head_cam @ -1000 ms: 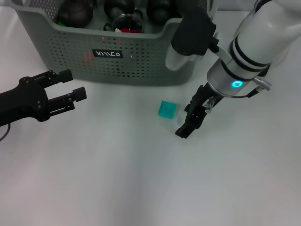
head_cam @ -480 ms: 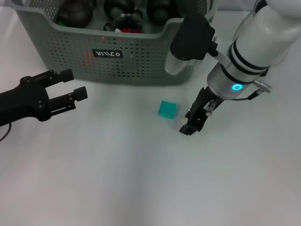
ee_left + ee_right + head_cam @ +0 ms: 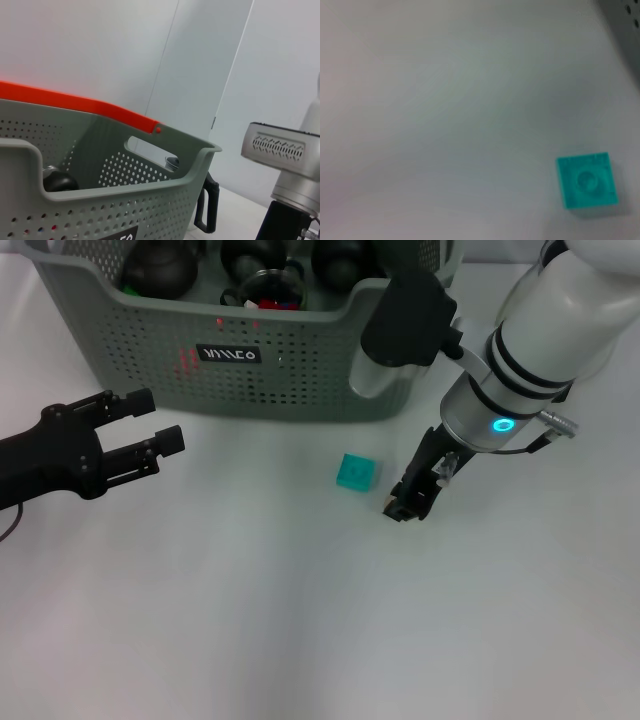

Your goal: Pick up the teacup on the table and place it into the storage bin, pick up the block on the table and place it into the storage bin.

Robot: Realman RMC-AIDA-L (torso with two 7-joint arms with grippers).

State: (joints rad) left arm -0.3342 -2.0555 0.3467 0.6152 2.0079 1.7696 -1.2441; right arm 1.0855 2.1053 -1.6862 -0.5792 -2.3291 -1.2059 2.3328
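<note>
A small teal block [image 3: 355,472] lies on the white table [image 3: 250,620], in front of the storage bin [image 3: 300,370]. The right gripper [image 3: 408,502] hovers just beside it, its opening impossible to tell. The right wrist view alone shows the block's round stud. The left gripper [image 3: 160,430] waits wide apart, well away.

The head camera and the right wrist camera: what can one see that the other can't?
Only the head view shows both arms: the left gripper open near the storage bin's front, and the right gripper low beside the block. Its jaws can't be judged. It also shows dark things inside the bin. The right wrist view adds only a close look at the round stud on the block's top. Both show the teal block on the white table.
</note>
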